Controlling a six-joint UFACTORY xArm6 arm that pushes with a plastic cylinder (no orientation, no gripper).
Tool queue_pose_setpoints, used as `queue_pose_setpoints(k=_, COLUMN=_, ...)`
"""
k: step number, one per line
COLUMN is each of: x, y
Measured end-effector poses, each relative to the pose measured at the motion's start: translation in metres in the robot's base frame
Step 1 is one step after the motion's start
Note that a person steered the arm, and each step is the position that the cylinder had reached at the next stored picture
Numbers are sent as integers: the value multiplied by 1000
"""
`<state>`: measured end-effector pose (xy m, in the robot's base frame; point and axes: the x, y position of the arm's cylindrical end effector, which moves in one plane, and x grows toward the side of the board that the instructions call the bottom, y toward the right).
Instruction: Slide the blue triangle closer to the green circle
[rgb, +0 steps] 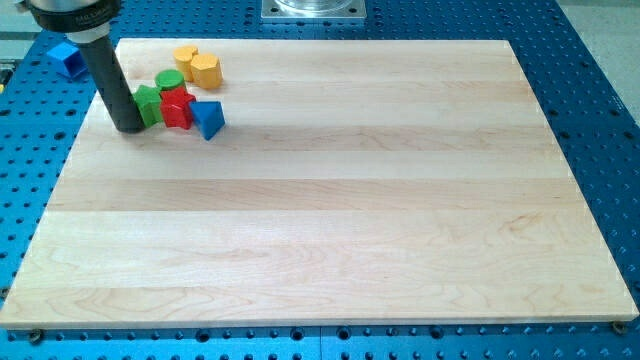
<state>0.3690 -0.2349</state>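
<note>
Blue block off the board (67, 58): sitting on the blue perforated table at the view's top left, partly hidden behind the rod; its shape is hard to make out. One of these.
Rod (108, 80): dark and straight, coming down from a mount that is being cut off by the view's top edge. There are no fingers on it, only the bare rod, so nothing is being clasped.
My tip (129, 128): resting on the wooden board (330, 200), at 9 o'clock from the cluster of blocks, touching or just beside the green block.
Green block (148, 105): its left side is being covered by the rod, so its shape is unclear. One of these.
Green circle (168, 80): lying at about 1 o'clock from the green block, its lower edge being hidden by the red block. One of these.
Red block (177, 106): one, star-shaped, between the green block and the blue triangle.
Yellow blocks (196, 64): two, touching, at 1 to 3 o'clock from the green circle; the right one looks hexagonal, the left one is partly hidden.
Blue triangle (208, 117): one, sitting at the cluster's right end, touching the red block, at about 4 o'clock from the green circle and near it.
</note>
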Motion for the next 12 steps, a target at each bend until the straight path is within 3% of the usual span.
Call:
queue_pose_setpoints(k=2, x=21, y=-55)
queue_pose_setpoints(k=3, x=82, y=2)
queue_pose_setpoints(k=4, x=78, y=63)
queue_pose_setpoints(k=5, x=35, y=59)
queue_pose_setpoints(k=7, x=23, y=143)
queue_pose_setpoints(k=8, x=-7, y=160)
queue_pose_setpoints(k=10, x=40, y=98)
queue_pose_setpoints(k=12, x=40, y=45)
